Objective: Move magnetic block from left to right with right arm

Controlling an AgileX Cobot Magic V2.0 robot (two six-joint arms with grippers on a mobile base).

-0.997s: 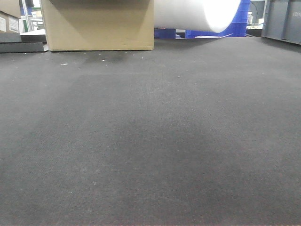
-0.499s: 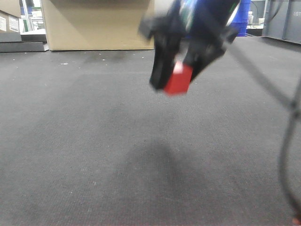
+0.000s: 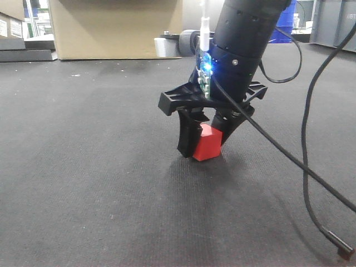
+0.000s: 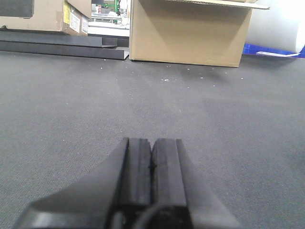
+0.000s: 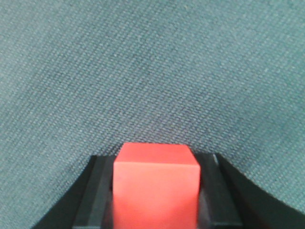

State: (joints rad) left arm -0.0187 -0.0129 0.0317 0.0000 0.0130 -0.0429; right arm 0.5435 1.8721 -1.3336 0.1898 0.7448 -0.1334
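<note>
One red magnetic block [image 3: 208, 143] clamped in the right claw [image 3: 203, 143], tilted, lowest corner at or just above the dark grey worktop [image 3: 83, 167]; contact not clear from the front view. Black fingers [image 3: 187, 136] pressed on either side of the cube, wide linkages spread above, black cylindrical wrist [image 3: 239, 50] leaning up and to the right with a small blue-green light glowing on it. Loose black cables [image 3: 311, 133] hanging off the right arm, one trailing down to the worktop at the lower right. From the right wrist view, block [image 5: 155, 188] seated squarely between the two pads [image 5: 95, 191], grey woven surface filling everything beyond. Left claw [image 4: 151, 171] closed on nothing, both pads pressed flat together, well above the worktop. Behind it, a large cardboard box [image 4: 188, 31] at the far edge, with black flat rails [image 4: 57, 45] to its left.
</note>
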